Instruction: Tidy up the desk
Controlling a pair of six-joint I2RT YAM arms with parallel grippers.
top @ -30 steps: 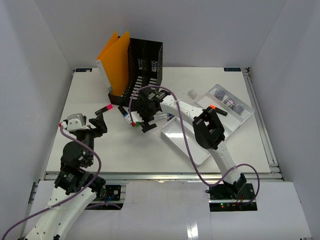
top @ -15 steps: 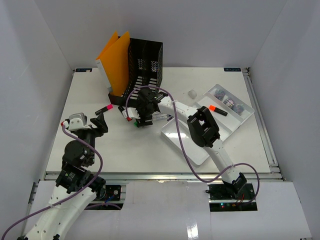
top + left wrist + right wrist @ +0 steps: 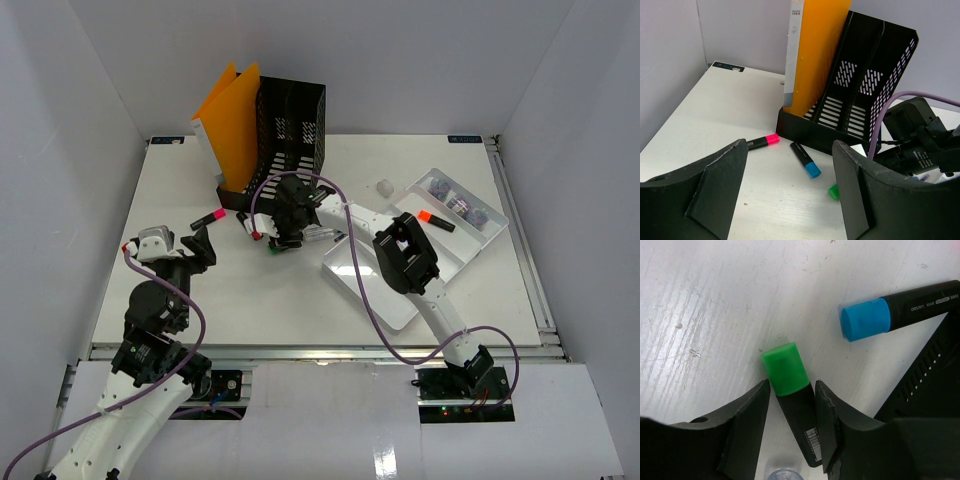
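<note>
Desk [image 3: 250,300]: white top fills the overhead view, metal rail down its right side. Right gripper [image 3: 791,390] sits low over the desk, just in front of the black file rack [image 3: 290,135]. Jaws are drawn narrow around a green marker [image 3: 786,371], still closing, with a gap left between the left finger [image 3: 747,425] and the black barrel. The green cap pokes out past the tips and the marker lies flat on the desk. A blue marker [image 3: 865,320] lies close by but apart from it, black end towards the rack's base. Left gripper [image 3: 790,165] is spread wide with nothing between the fingers, above the desk's left half and facing the rack. A pink marker [image 3: 762,142] lies flat just left of the rack's base. An orange folder [image 3: 232,115] stands upright at the rack's left end. A white tray [image 3: 350,272] is on the desk's right half. Its far compartments hold an orange marker [image 3: 435,221] and a few small round purplish things [image 3: 455,205], too small to identify. A small clear round thing [image 3: 383,186] rests on the desk between rack and tray.
</note>
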